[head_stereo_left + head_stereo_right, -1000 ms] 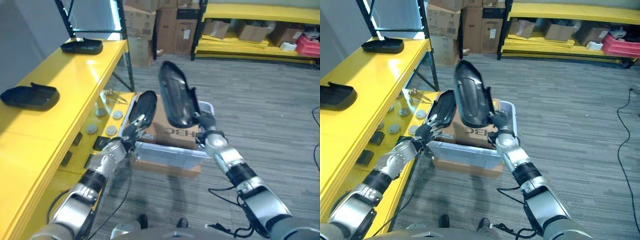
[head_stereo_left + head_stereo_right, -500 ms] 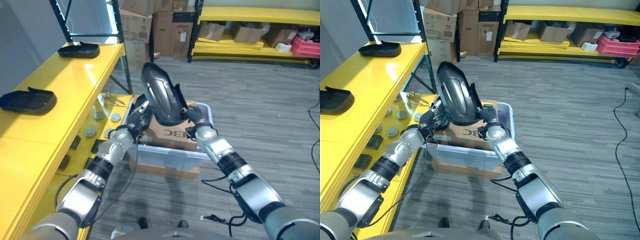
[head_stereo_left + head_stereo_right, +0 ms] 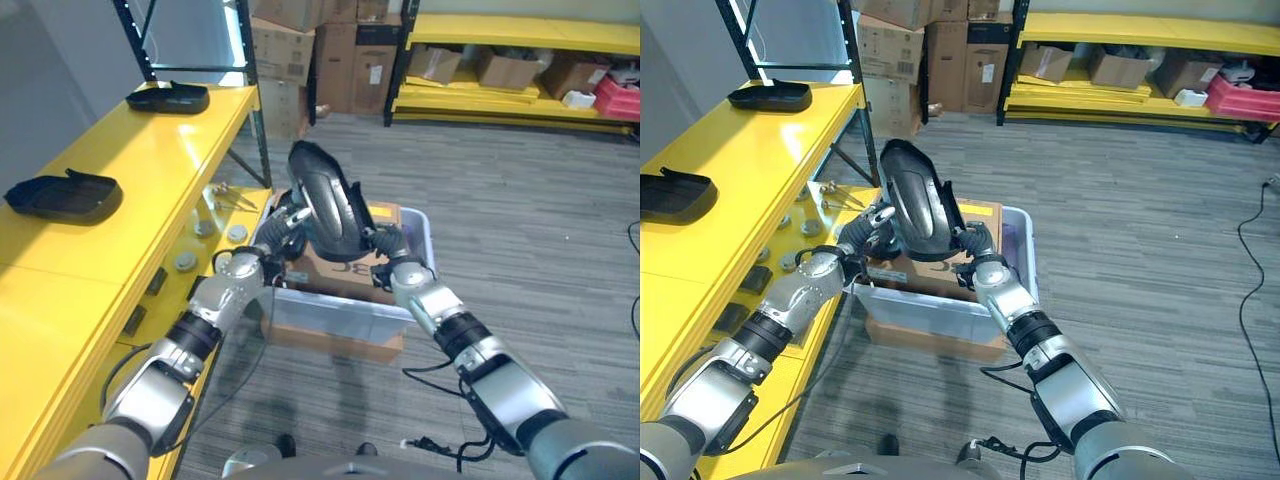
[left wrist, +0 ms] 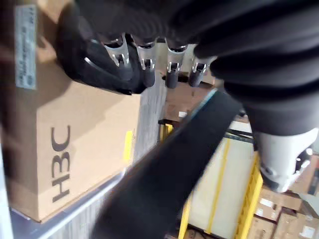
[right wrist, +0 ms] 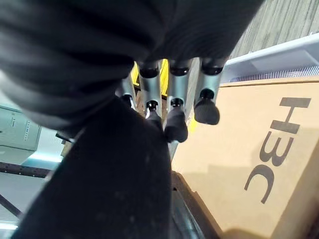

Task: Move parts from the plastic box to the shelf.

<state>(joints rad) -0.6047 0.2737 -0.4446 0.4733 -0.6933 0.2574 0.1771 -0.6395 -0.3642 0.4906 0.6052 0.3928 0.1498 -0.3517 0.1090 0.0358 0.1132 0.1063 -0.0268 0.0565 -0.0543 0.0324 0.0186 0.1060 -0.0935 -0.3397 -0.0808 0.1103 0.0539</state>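
I have the black part (image 3: 325,200) up out of the plastic box (image 3: 405,305), held in my right hand alone at centre frame in the eye views. Its long axis stands near upright, the top leaning a little toward the upper left of the frame.

My right hand (image 3: 385,247) is under the part's lower right end, fingers (image 5: 174,117) curled against its edge — clamped on it, as the right wrist view shows. My left hand (image 3: 283,222) is against the part's left side, beside a second black part (image 3: 872,232) in the box; in the left wrist view its fingers (image 4: 144,64) bend over a dark moulded piece, but they are still open and do not grip it.

A cardboard box (image 3: 930,265) sits inside the plastic box, directly below the part.

The shelf (image 3: 120,235) lies to frame left of both hands, its yellow top carrying two black parts already — one at far left (image 3: 62,195), one at upper left (image 3: 167,96).

Judgement: the carry goes leftward, so the left arm is the nearer one to the shelf; the part will need laying over from upright to flat.
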